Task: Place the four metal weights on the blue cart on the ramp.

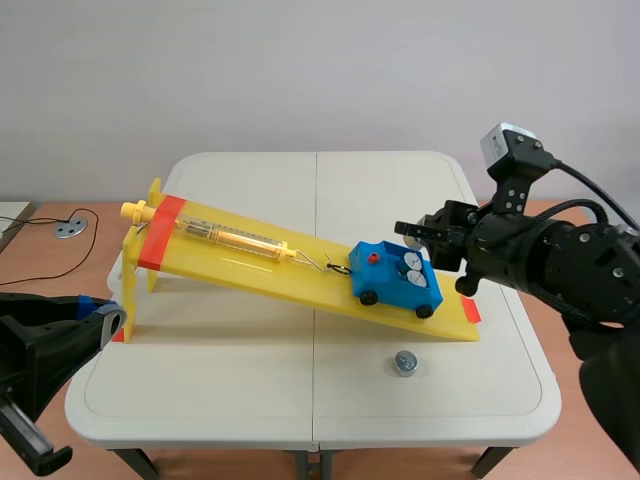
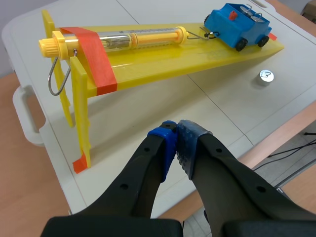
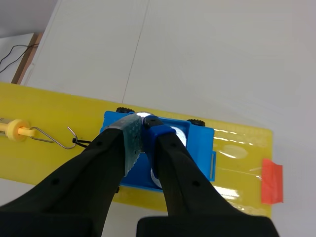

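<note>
right claw [image 3: 143,123] closed over blue cart [image 3: 201,144]; weight [image 1: 404,362] on table [image 1: 200,392]

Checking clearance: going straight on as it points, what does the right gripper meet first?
The right gripper would likely meet the blue cart, perhaps its weights first; depth unclear.

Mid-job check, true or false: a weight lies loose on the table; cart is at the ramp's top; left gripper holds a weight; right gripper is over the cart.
A metal weight lies loose on the table: true.
The blue cart is at the ramp's top: false, it sits near the low end.
The left gripper holds a weight: false, it is shut on nothing.
The right gripper is over the cart: true.
</note>
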Robot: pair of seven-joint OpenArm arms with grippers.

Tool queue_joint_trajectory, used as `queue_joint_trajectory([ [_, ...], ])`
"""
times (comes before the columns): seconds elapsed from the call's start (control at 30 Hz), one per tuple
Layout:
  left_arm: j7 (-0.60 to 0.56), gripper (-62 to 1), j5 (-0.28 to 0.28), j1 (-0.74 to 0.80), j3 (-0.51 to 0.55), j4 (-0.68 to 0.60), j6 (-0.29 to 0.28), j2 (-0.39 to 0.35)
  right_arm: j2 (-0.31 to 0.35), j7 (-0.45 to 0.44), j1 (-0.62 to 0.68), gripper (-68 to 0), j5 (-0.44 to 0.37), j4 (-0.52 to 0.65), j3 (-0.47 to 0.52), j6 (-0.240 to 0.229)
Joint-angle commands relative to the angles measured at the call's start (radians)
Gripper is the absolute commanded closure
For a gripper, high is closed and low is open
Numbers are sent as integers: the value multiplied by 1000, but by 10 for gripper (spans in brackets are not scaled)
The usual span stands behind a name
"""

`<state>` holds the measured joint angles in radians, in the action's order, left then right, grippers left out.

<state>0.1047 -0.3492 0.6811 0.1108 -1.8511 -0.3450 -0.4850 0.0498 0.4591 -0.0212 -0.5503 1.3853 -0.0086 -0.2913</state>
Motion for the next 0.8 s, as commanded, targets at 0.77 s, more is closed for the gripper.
queue_joint_trajectory([
  [0.77,-106,-29,-77,-19,13,-65,-25,2,-42,-145,-163,-6,-83,-54,-19,7],
])
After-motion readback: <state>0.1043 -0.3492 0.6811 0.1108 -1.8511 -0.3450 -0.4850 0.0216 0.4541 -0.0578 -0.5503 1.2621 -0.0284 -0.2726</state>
